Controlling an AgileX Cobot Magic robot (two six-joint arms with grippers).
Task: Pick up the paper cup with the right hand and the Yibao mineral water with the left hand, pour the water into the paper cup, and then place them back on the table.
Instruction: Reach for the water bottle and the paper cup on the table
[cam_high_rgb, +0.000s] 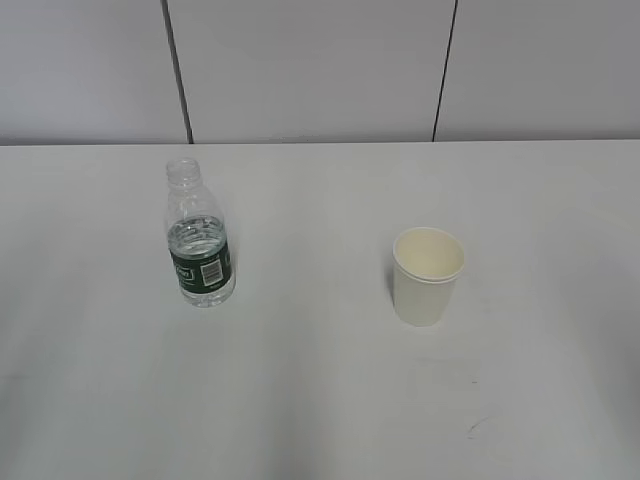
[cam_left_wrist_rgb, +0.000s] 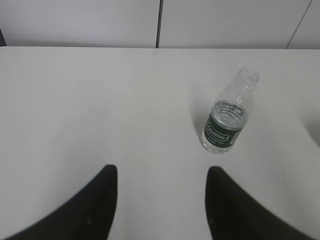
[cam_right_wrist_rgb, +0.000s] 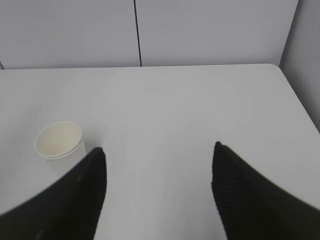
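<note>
A white counter (cam_high_rgb: 320, 400) fills the exterior view, backed by a pale panelled wall (cam_high_rgb: 310, 65). On the left stands the Yibao mineral water (cam_high_rgb: 199, 238), a small clear bottle, upright, uncapped, partly filled, with a dark green label. Well apart to its right stands the paper cup (cam_high_rgb: 428, 275), cream-white, upright and empty. A small dark scuff (cam_high_rgb: 480, 427) marks the counter near the front right. Neither arm shows in this view. In the left wrist view, the left hand (cam_left_wrist_rgb: 160, 200) has its two black fingers (cam_left_wrist_rgb: 87, 210) spread open, holding nothing, with the bottle ahead and to the right. In the right wrist view, the right hand (cam_right_wrist_rgb: 159, 190) also has its fingers (cam_right_wrist_rgb: 245, 200) open and empty, the cup just beside the left one
</note>
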